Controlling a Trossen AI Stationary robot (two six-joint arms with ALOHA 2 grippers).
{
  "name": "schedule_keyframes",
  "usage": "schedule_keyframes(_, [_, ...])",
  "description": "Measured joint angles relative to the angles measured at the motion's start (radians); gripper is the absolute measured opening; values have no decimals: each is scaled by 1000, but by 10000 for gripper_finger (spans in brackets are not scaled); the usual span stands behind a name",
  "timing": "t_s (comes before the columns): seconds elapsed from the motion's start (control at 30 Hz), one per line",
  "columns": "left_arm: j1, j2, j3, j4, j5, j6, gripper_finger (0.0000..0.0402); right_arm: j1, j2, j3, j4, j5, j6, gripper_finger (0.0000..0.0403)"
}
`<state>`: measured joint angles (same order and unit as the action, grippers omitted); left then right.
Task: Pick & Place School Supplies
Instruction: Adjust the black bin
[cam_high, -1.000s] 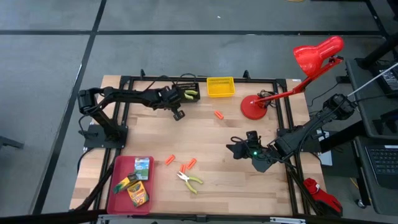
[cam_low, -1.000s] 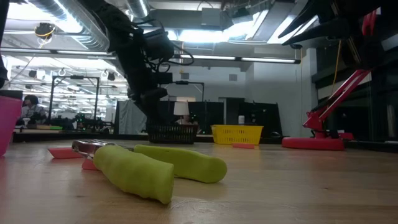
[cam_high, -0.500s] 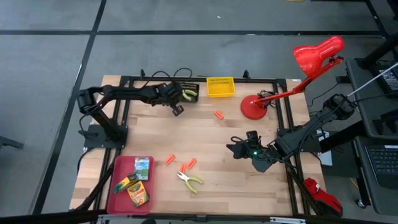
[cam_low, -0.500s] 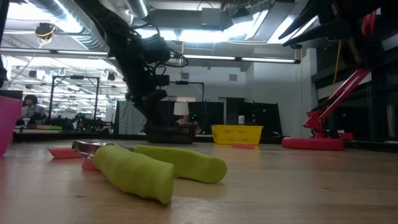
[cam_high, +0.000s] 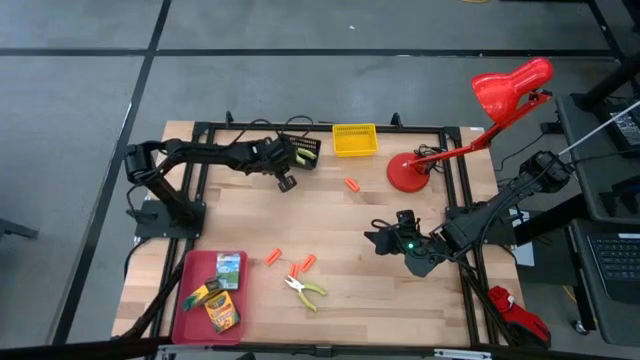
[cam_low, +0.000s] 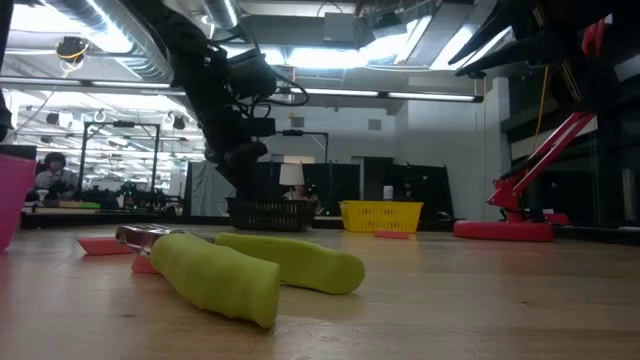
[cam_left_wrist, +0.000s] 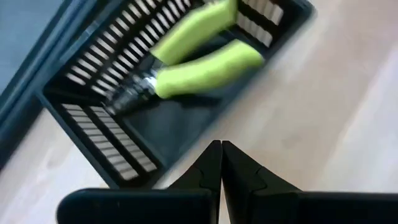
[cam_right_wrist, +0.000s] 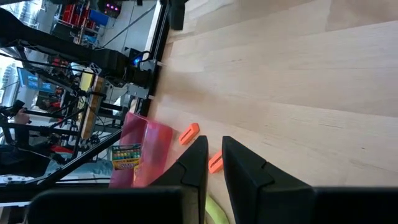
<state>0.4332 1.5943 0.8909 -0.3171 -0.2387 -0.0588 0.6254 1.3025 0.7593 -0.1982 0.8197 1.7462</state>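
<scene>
A wooden table (cam_high: 380, 280) is seen from above, with the left gripper (cam_high: 285, 180) held over the surface toward eleven o'clock, just beside the black bin (cam_high: 303, 149); its fingers (cam_left_wrist: 211, 168) are pressed together with nothing between them. Inside that bin a hand tool with lime-green handles (cam_left_wrist: 199, 59) is seen lying flat. A yellow bin (cam_high: 354, 139) is set just beside the black one at twelve o'clock, and a red lamp base (cam_high: 406, 174) is placed toward one o'clock. The right gripper (cam_high: 385, 240) is parked well above the table toward four o'clock, its fingers (cam_right_wrist: 199, 165) nearly closed with a narrow gap and nothing held. A second green-handled tool (cam_high: 305, 289) is laid near six o'clock, with three orange pieces (cam_high: 303, 263) close by it and a fourth orange piece (cam_high: 352, 184) apart near the centre. Three crayon boxes (cam_high: 222, 313) are held in the red tray (cam_high: 188, 290) at seven o'clock
</scene>
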Motion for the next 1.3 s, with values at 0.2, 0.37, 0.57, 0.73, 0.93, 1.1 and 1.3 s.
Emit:
schedule_keyframes(0.2, [39,42,0,67,48,-5,2,0,0,0,0,-6,5,52])
schedule_keyframes(0.37, [41,67,0,96,55,-8,2,0,0,0,0,-16,11,52])
schedule_keyframes(0.57, [41,71,0,175,55,-25,2,0,0,0,0,-19,12,52])
schedule_keyframes(0.73, [68,84,21,218,54,-25,2,0,0,0,-13,-20,23,52])
schedule_keyframes(0.93, [96,132,77,219,74,-24,2,0,0,0,-20,-23,26,53])
schedule_keyframes(1.1, [99,187,139,225,103,-10,2,0,0,0,-20,-22,27,53])
schedule_keyframes(1.3, [99,215,187,217,103,-15,2,0,0,0,-19,-19,27,52])
